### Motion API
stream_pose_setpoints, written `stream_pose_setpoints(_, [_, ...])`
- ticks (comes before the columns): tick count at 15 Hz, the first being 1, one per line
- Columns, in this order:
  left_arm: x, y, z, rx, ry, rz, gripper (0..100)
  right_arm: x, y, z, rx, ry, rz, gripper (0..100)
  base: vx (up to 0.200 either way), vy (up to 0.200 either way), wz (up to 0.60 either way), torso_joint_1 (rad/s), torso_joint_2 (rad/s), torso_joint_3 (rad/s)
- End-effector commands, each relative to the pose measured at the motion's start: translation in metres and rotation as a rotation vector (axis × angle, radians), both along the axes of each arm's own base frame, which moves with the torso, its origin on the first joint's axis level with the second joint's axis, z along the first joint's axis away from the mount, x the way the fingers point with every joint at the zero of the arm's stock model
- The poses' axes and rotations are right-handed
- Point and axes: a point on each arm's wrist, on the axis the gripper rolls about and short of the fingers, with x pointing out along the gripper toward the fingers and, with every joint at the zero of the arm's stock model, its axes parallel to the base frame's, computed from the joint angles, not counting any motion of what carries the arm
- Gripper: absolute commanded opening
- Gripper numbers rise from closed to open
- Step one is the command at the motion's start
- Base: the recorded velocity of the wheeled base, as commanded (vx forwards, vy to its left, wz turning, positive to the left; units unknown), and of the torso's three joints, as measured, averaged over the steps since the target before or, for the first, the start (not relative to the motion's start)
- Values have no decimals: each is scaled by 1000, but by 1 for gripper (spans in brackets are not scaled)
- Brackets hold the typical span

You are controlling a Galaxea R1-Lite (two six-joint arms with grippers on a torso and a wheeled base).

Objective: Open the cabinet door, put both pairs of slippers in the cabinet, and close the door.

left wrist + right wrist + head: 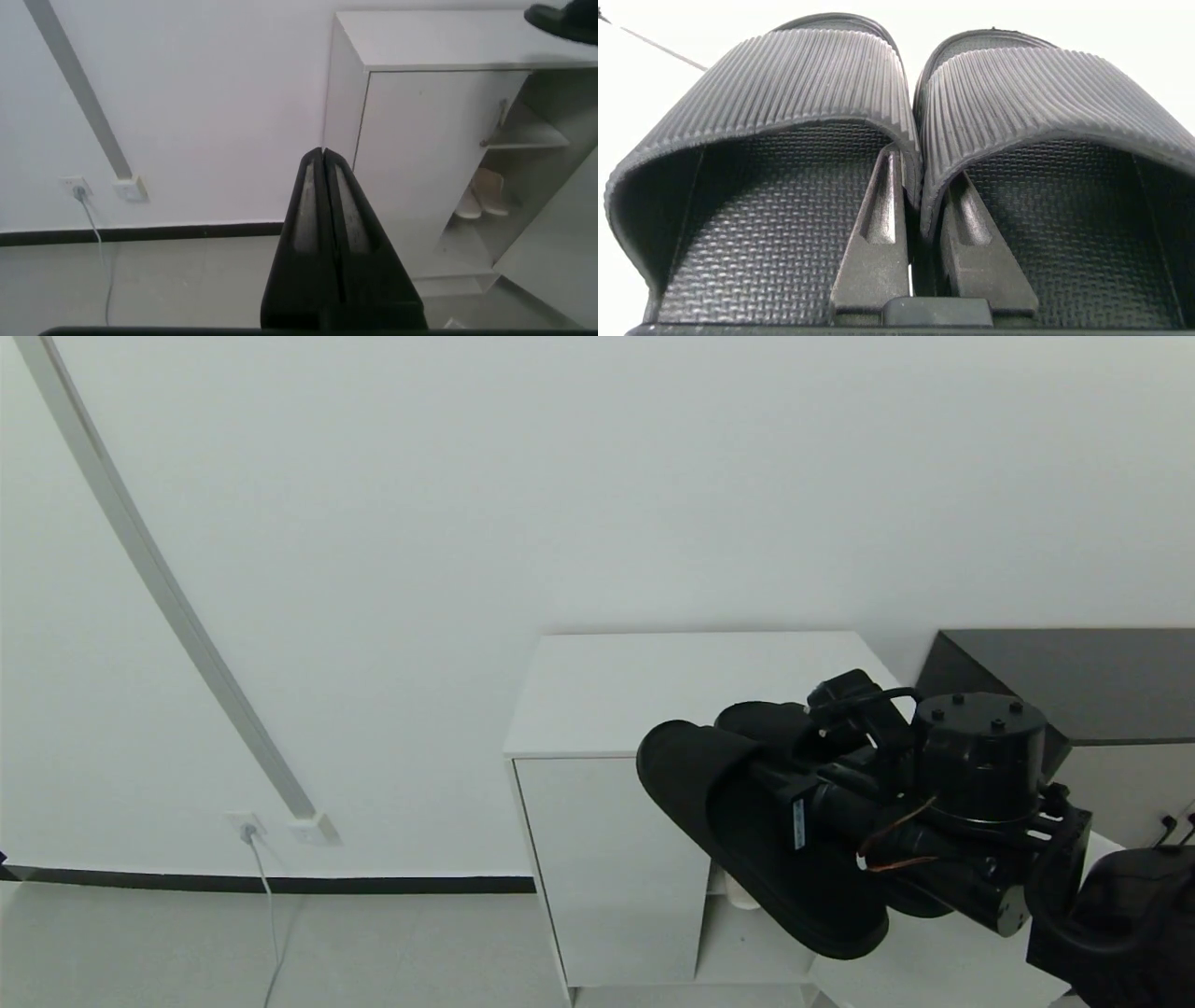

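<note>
A pair of black slippers [747, 821] hangs in the air in front of the white cabinet [691, 691], level with its upper front. My right gripper [920, 243] is shut on the pair, one finger [878, 233] inside each slipper, pinching their inner sides together. The cabinet's right door [934, 961] stands open; the left door panel [607, 859] is closed. Inside, a light pair of slippers [481, 194] rests on a lower shelf. My left gripper [323, 163] is shut on nothing, held low, well to the left of the cabinet [430, 37].
A dark grey unit [1074, 681] stands right of the cabinet. On the white wall, a slanted cable strip [168, 588] runs down to a socket [245, 826] with a cord trailing to the floor. Bare floor lies left of the cabinet.
</note>
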Motion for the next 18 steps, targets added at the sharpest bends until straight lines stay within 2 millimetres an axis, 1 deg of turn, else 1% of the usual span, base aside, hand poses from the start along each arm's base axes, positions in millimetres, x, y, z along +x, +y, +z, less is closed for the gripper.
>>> stream_pose_setpoints(1, [0,0,0,0,1,0,0,0,1,0,0,1,2,0,0,-200,0,2,7,7])
stream_pose_setpoints(9, [0,0,0,1,-1,0,0,-4,2,-2,-2,6,13,0,0,-200,0,4,1,3])
stream_pose_setpoints(18, [0,0,0,1,-1,0,0,-6,3,-2,-2,5,16,0,0,0,0,0,0,0])
